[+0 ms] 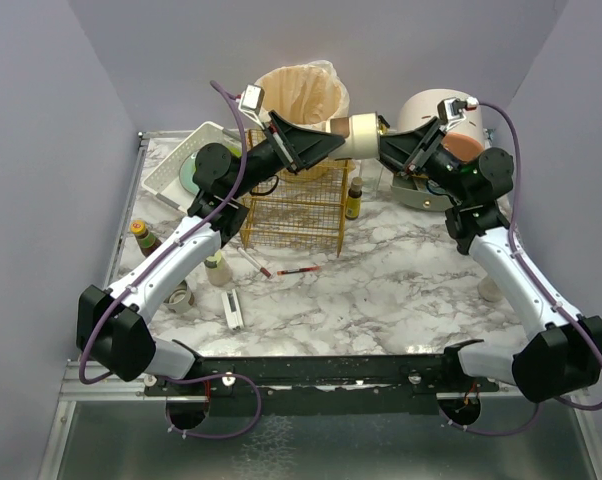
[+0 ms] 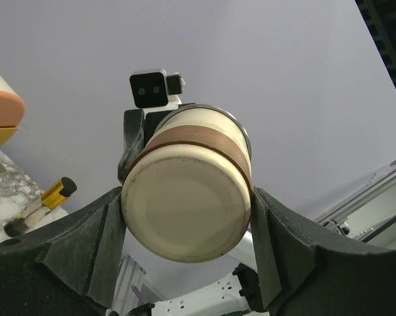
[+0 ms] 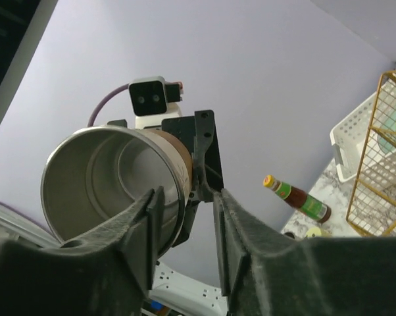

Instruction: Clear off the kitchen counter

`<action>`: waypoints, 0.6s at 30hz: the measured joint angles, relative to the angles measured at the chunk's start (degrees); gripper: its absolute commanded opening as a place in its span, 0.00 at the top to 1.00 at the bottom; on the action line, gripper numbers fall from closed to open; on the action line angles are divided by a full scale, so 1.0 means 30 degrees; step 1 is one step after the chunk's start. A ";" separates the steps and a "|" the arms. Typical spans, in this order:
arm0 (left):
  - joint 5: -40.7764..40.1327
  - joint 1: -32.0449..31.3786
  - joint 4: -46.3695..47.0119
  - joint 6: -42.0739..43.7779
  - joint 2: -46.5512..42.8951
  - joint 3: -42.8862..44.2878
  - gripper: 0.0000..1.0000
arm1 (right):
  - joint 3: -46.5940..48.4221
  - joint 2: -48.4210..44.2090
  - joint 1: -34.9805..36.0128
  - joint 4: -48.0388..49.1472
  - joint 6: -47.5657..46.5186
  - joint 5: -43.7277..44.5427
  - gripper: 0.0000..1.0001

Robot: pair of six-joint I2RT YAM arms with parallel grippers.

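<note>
1. At the near part of the kitchen counter (image 1: 401, 290), small items are seen lying about, so the clearing is judged far from done.
2. Further back, above the counter, a cream cup (image 1: 359, 133) is bridged between the arms: the left gripper (image 1: 333, 140) is pressed onto its base end, while the right gripper (image 1: 389, 148) is spread loosely around its rim.
3. A handover is judged in hand. Next, the right fingers must be drawn clear before the cup is carried off, perhaps to the lined bin (image 1: 301, 95) behind.

The cup (image 1: 359, 135) sits between my left pincer (image 1: 329, 142) and right pincer (image 1: 389, 150), over the far right corner of the basket (image 1: 296, 205); a tray (image 1: 186, 165) lies to its left.
</note>
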 measured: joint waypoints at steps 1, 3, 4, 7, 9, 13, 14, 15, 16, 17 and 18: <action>0.0000 0.0007 0.0000 0.0087 0.0000 0.0000 0.90 | -0.0073 -0.0153 0.0000 -0.0393 -0.0350 0.0036 0.52; 0.0015 0.0138 -0.0036 0.0350 0.0000 0.0000 0.92 | -0.0168 -0.0452 0.0022 -0.1188 -0.0991 0.0160 0.49; 0.0044 0.0248 -0.0138 0.0525 0.0000 0.0000 0.92 | -0.0175 -0.0634 0.0022 -0.1719 -0.1421 0.0291 0.48; 0.0197 0.0794 -0.0663 0.1005 0.0000 0.0000 0.94 | -0.0182 -0.1275 0.0029 -0.3512 -0.2892 0.0874 0.45; 0.0357 0.1523 -0.1413 0.1508 -0.0044 0.0007 1.00 | -0.0182 -0.1763 0.0029 -0.4860 -0.4051 0.1479 0.43; 0.0488 0.2987 -0.4197 0.3373 -0.0386 0.0109 1.00 | -0.0182 -0.2623 0.0036 -0.7206 -0.6047 0.2827 0.41; 0.0488 0.3279 -0.5151 0.3942 -0.0495 0.0262 1.00 | -0.0182 -0.2805 0.0036 -0.7715 -0.6492 0.3140 0.41; 0.0386 0.3621 -0.6594 0.4874 -0.0619 0.0641 1.00 | -0.0175 -0.2994 0.0036 -0.8240 -0.6958 0.3490 0.41; 0.0109 0.3949 -0.8495 0.5960 -0.0714 0.1224 1.00 | -0.0175 -0.3155 0.0029 -0.8728 -0.7373 0.3803 0.41; -0.0204 0.4116 -0.9916 0.6768 -0.0780 0.1756 1.00 | -0.0175 -0.3300 0.0029 -0.9216 -0.7839 0.4116 0.41; -0.0794 0.4320 -1.1956 0.7956 -0.0874 0.2594 1.00 | -0.0175 -0.3424 0.0029 -0.9595 -0.8174 0.4350 0.41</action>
